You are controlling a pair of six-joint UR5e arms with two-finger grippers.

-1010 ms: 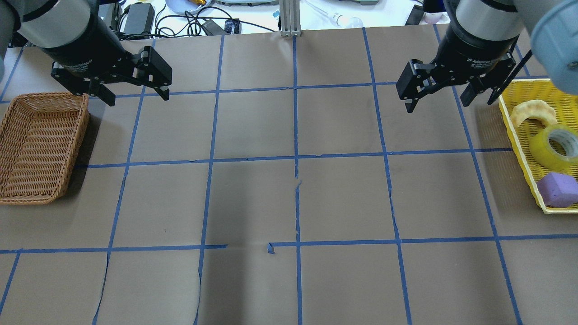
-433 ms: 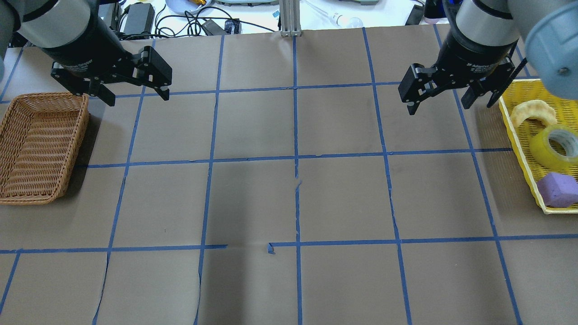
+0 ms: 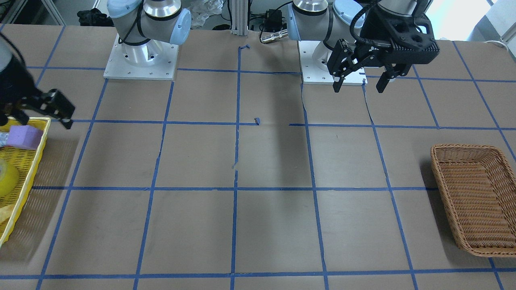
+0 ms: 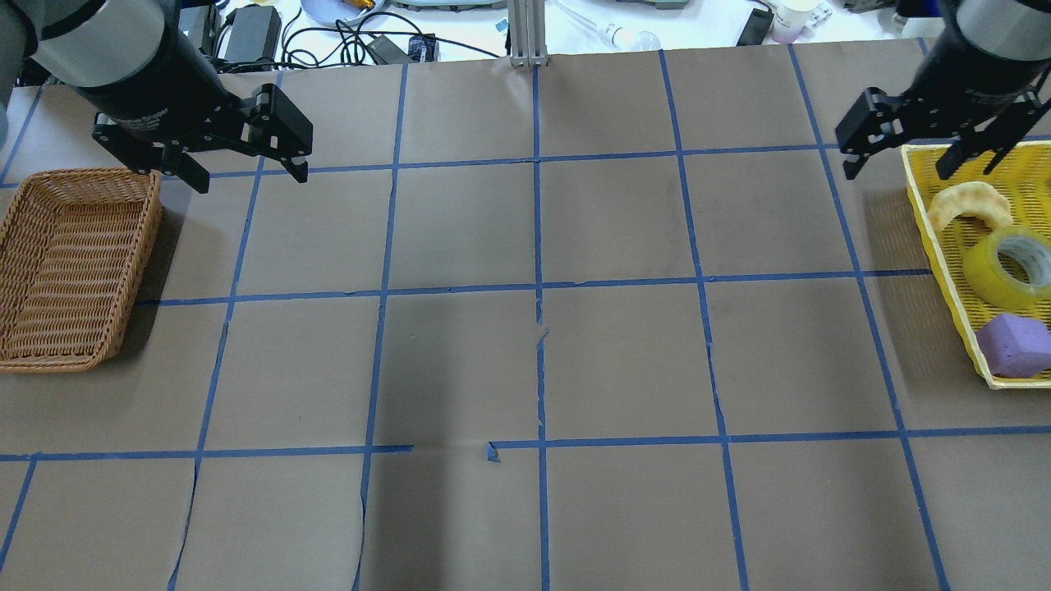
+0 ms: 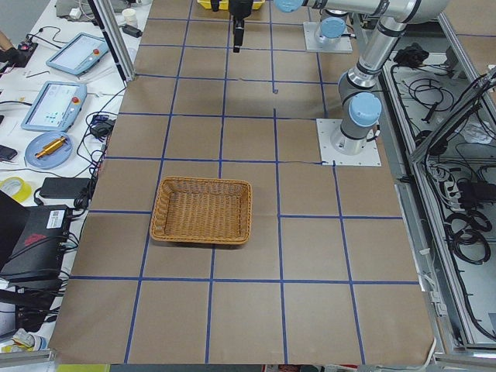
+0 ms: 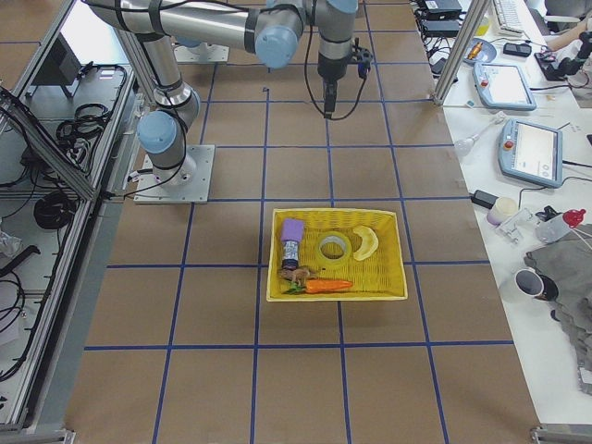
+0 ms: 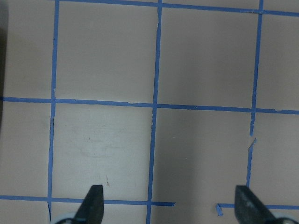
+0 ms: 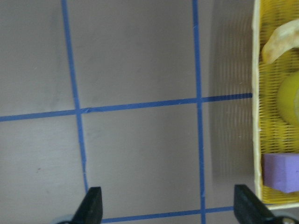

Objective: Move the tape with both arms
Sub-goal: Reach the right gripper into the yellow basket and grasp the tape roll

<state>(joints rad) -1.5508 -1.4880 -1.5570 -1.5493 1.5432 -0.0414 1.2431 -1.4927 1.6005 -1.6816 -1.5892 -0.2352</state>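
Task stage and clearances. The tape [image 4: 1014, 267] lies in the yellow tray [image 4: 944, 271] with its hole upward, between a pale curved piece [image 4: 969, 203] on the tray's far side and a purple block [image 4: 1016, 345] on its near side, close to both. I judge the transfer as not yet begun, since no grasp, hand-over or set-down is made. The right pincer [image 4: 899, 168] hangs above the tray's far inner corner, jaws spread wide and empty, one finger outside the tray wall and the other over the rim. The left pincer [image 4: 250, 180] is well apart from the tray, at the opposite end of the tabletop [image 4: 616, 361], jaws likewise spread and empty, just beside a wicker basket [image 4: 150, 230]. Left to do, as I read it: bring the right pincer further over the tray and down onto the tape, lift it out, pass it to the left pincer, and set it down, probably in the basket. The raised tray wall and the tape's two neighbours leave little room inside the tray. Between tray and basket the tabletop offers wide room for the hand-over.
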